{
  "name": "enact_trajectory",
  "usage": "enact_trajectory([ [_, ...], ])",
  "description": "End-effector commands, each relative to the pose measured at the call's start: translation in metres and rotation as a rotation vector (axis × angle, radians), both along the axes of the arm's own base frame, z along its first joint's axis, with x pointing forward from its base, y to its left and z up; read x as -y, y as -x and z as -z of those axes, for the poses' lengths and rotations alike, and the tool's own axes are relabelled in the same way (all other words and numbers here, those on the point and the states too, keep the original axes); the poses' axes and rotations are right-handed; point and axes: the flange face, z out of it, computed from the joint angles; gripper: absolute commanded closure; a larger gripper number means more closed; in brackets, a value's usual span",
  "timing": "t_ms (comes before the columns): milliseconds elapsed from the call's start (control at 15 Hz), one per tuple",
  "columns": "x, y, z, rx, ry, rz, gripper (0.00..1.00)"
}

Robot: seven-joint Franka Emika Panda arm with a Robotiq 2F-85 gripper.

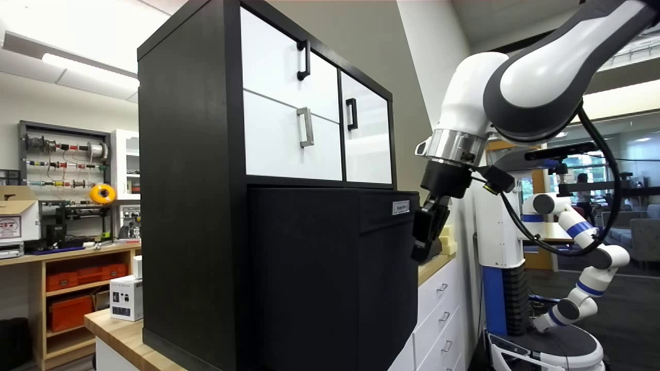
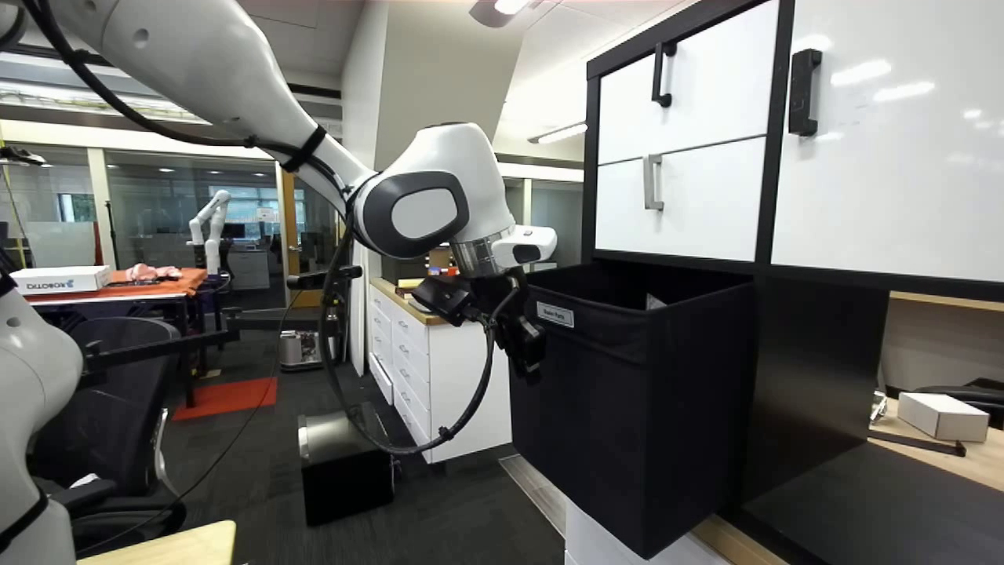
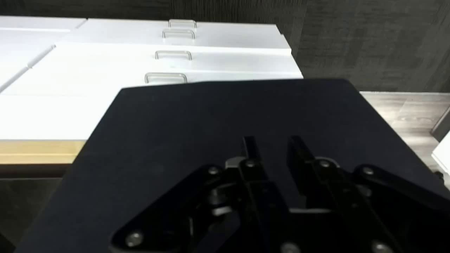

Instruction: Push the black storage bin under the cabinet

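The black storage bin (image 1: 309, 268) stands in the open space below the white fronts of the cabinet (image 1: 185, 206). In an exterior view the bin (image 2: 580, 408) sticks well out past the cabinet's (image 2: 682, 204) front and the counter edge, with its open top partly visible. My gripper (image 2: 527, 365) points down in front of the bin's labelled front face, below the label. In an exterior view the gripper (image 1: 420, 252) is at that face's edge; I cannot tell whether it touches. In the wrist view the two fingertips (image 3: 272, 140) are apart with nothing between them, and the bin face (image 3: 211, 112) fills the background.
A white-drawered wood-topped counter (image 2: 400, 345) stands beyond the bin; its drawers also show in the wrist view (image 3: 105, 59). A small white box (image 1: 126, 298) sits on the wood top beside the cabinet. A black box (image 2: 345, 471) stands on the floor. A cable hangs from my arm.
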Motion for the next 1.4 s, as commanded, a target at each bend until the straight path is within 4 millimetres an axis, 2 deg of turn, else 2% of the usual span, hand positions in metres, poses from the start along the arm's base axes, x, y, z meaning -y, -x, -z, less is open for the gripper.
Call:
enact_trajectory([
  [0,-0.004,-0.007,0.0,0.137,-0.036,0.016,0.67],
  [133,-0.006,-0.008,0.004,0.196,-0.055,0.03,0.67],
  [267,-0.009,-0.007,0.011,0.227,-0.069,0.04,0.93],
  [467,-0.015,-0.005,0.019,0.267,-0.083,0.052,0.99],
  [733,-0.016,-0.009,0.025,0.314,-0.08,0.066,0.97],
  [1000,-0.002,-0.012,0.038,0.329,-0.055,0.088,0.96],
  [1333,-0.006,-0.026,0.048,0.339,-0.049,0.083,0.97],
])
